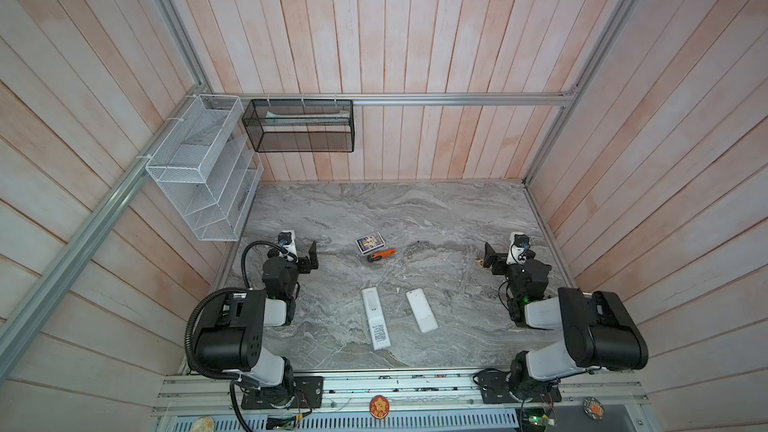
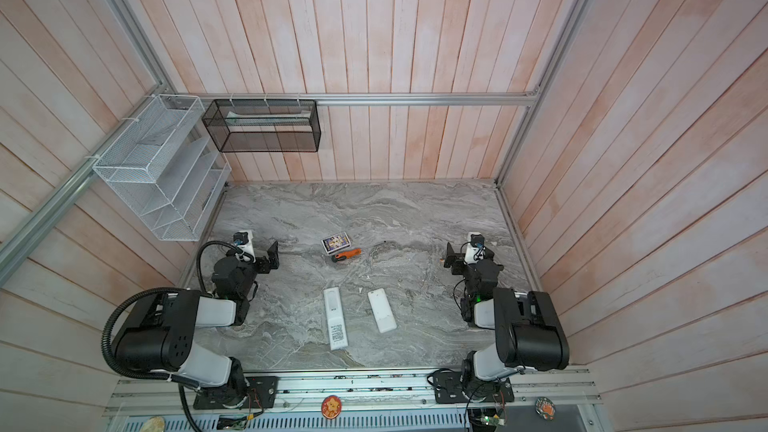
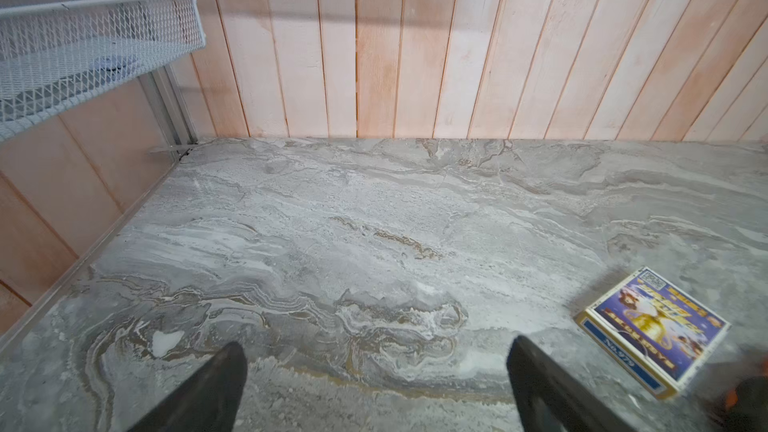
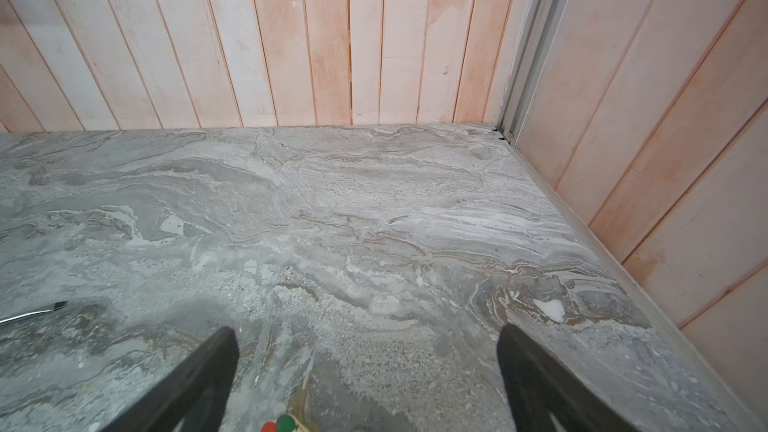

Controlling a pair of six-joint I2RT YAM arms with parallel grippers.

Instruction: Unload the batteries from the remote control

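Batteries are not showing in any view; I am judging that they are sitting inside the labelled white remote, behind its back. Taking the orange-handled screwdriver (image 1: 384,253) as the marker: the labelled remote (image 1: 376,320) and the white phone (image 1: 422,310) are lying flat on the tabletop (image 1: 457,218) on its near side as the top views look, a little apart from each other. The card box (image 1: 370,241) is lying just beside its handle on the far side. The left pincer (image 3: 376,344) is hovering well to its left and the right pincer (image 4: 366,328) well to its right, each with jaws spread wide and gripping nothing.

Trouble is likely coming from the slick tabletop: a push on a back cover could be sending a loose remote sliding unless the other arm is pinning it. Reaching for the screwdriver is risking a nudge to the card box, since the two are lying so close. Freed cells, being round, could be rolling away toward the tabletop's edge. Whether the cover is already off I cannot tell.
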